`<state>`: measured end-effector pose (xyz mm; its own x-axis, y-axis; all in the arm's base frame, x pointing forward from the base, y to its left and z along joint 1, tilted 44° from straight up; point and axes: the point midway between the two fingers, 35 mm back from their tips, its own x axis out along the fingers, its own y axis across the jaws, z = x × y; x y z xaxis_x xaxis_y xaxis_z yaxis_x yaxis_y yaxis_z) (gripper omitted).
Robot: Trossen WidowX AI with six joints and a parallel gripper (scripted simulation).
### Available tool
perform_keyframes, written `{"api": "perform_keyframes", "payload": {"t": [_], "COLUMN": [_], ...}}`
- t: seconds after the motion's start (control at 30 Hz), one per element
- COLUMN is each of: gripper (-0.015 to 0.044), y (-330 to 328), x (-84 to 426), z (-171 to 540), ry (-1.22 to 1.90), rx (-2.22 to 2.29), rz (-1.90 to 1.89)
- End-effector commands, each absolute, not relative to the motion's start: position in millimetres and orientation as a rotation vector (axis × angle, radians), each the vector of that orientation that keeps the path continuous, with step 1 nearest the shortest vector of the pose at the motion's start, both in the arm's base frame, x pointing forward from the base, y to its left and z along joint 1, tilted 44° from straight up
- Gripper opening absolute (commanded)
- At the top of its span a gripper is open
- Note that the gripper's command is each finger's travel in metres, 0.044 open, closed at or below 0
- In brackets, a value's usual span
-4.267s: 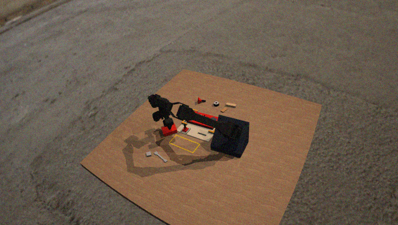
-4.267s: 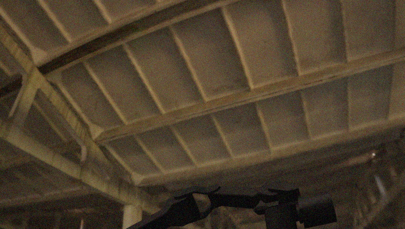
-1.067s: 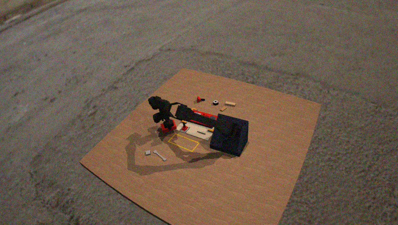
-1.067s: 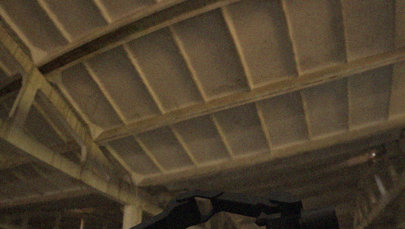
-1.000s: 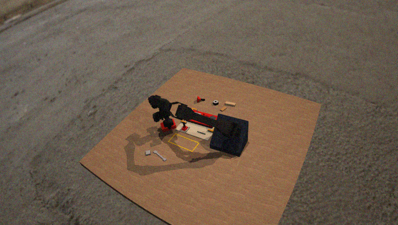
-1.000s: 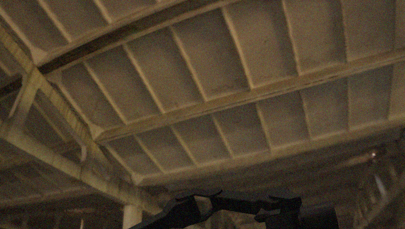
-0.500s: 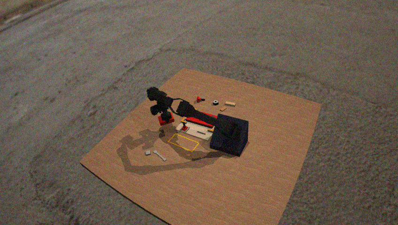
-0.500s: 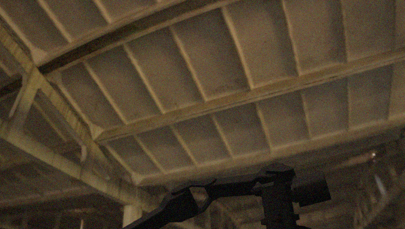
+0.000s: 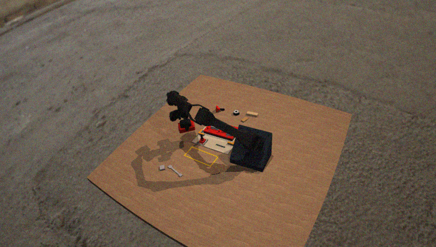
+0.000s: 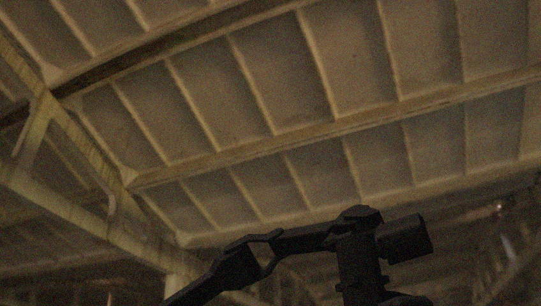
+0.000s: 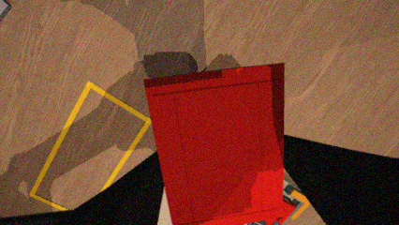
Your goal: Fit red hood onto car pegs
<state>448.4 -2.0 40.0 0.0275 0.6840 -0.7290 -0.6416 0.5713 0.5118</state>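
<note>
1. Now the gripper (image 9: 185,123) is clamped on the red hood (image 9: 187,127), carrying it above the table (image 9: 275,183).
2. The hood hangs just beside the car (image 9: 217,131), off its near end, over wood.

The hood (image 11: 215,145) fills the middle of the wrist view, a red shell seen from above on its flat roof, turned slightly so its far edge runs down to the left. The gripper is clamped on it, its black fingers showing on both sides. Its near right corner is lit brighter than the rest. Left of the hood, a yellow outline (image 11: 89,150) lies tilted on the wooden table (image 11: 328,61). Beyond the hood's far edge falls a dark shadow. Near the hood's right corner an orange bracket (image 11: 300,203) shows. Black areas flank the hood below.
</note>
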Motion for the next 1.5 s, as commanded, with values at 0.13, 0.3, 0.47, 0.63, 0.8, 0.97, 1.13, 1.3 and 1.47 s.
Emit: {"api": "perform_keyframes", "payload": {"t": [0.13,0.3,0.47,0.63,0.8,0.97,1.13,1.3,1.47], "gripper": [0.0,0.0,0.0,0.0,0.0,0.0,0.0,0.0,0.0], "y": [-40,-59,-75,-89,-100,-104,-100,-89,-72], "x": [425,409,390,369,349,339,341,341,340], "z": [11,-6,-22,-37,-50,-56,-57,-71,-89], "ry": [1.246,1.295,1.339,1.379,1.412,1.427,1.426,1.424,1.423], "rx": [0.188,0.277,0.367,0.456,0.539,0.578,0.578,0.577,0.578], "rz": [0.892,0.816,0.741,0.667,0.6,0.568,0.569,0.57,0.571]}}
